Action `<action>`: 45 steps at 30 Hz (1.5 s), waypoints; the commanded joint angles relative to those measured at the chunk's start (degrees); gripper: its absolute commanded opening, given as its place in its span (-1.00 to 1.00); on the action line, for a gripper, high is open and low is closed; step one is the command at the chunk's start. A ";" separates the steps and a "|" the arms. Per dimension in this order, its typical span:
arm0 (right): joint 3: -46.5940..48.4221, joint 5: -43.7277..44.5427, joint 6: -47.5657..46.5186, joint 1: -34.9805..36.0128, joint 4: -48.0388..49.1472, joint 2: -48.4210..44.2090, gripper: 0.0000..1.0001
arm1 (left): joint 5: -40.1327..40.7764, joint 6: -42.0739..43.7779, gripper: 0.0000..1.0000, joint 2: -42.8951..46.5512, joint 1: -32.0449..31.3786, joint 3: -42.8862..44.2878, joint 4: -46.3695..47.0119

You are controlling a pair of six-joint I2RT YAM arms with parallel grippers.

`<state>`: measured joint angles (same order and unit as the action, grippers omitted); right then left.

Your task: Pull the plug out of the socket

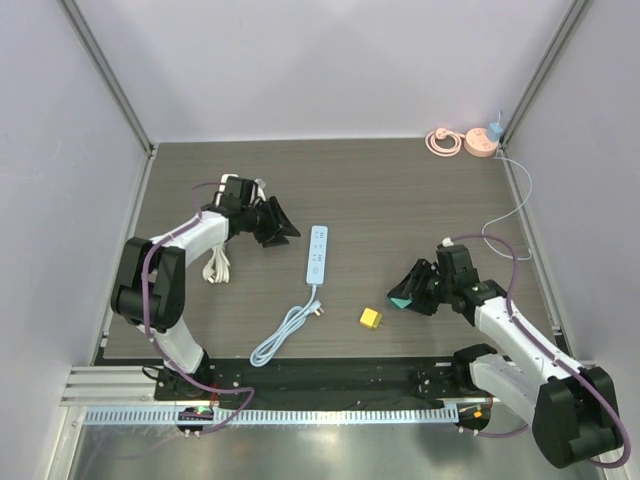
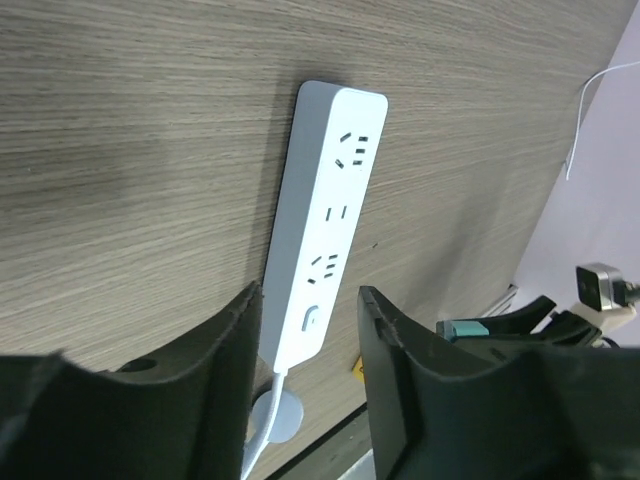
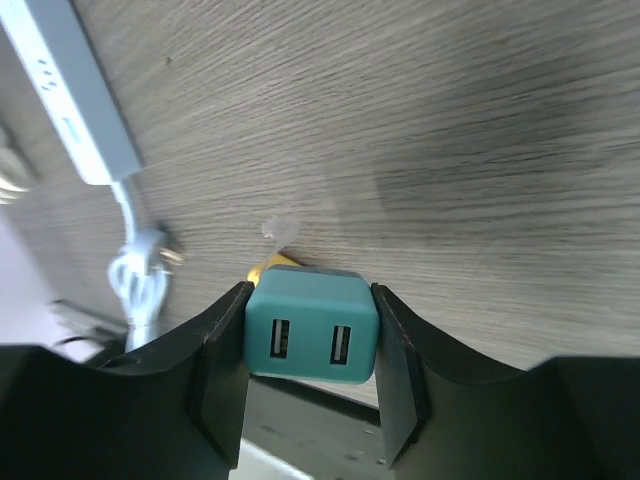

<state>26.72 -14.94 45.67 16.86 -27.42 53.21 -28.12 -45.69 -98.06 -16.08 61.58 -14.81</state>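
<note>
Clamped teal plug (image 3: pixel 312 328) in right pincer (image 3: pixel 310 296), fingers shut on its two side faces, likely to stop any twisting. Held it lower right of centre in the top view, above the table (image 1: pixel 400 190), well apart from white power strip (image 1: pixel 316 254) with outlets bare. Pointed USB face at the wrist camera, wider axis spanning finger to finger, prongs hidden. Lay strip's long axis top-to-bottom, cord end lowest. Spread left pincer (image 2: pixel 308 295) apart above the table, left of the strip and clear of it.
</note>
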 commanded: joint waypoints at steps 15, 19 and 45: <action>-9.23 -16.53 12.69 -5.26 22.06 2.07 -0.31 | -0.09 2.36 0.06 1.38 -2.29 2.05 -0.92; -10.37 -15.91 12.25 -5.17 22.50 2.42 -0.21 | -0.09 2.45 0.07 1.29 -2.47 2.14 -0.92; 0.25 -4.84 -3.73 -5.17 7.74 -1.61 0.73 | 27.49 17.39 0.44 -1.34 -16.95 13.30 -19.29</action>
<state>21.23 -25.34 49.23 11.88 -14.15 54.72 -8.27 -31.88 -98.02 -29.06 72.82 -30.11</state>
